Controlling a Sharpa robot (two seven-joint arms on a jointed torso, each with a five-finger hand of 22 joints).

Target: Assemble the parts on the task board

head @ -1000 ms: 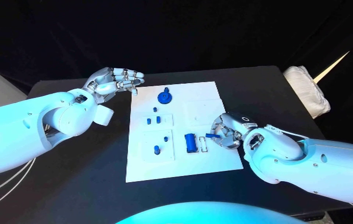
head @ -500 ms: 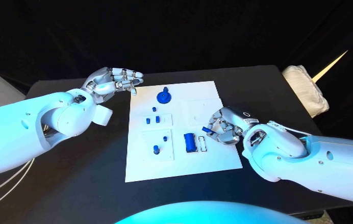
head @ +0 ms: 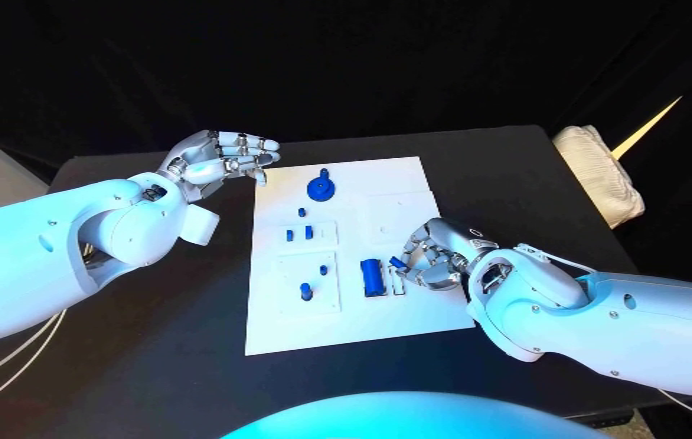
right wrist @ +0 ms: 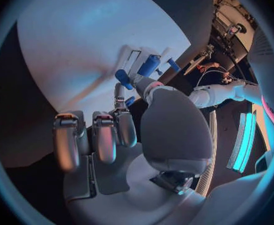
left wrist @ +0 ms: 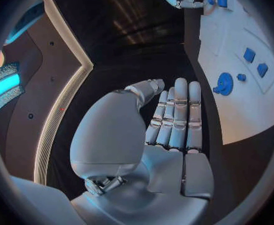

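Small blue part pinched over the task board

A small blue part [head: 397,261] sits pinched in the right hand [head: 433,254] above the task board [head: 353,319], just beside the blue cylinder [head: 374,277] lying there. The left hand [head: 224,159] hovers off the board's far left corner, fingers loosely curled, holding nothing.
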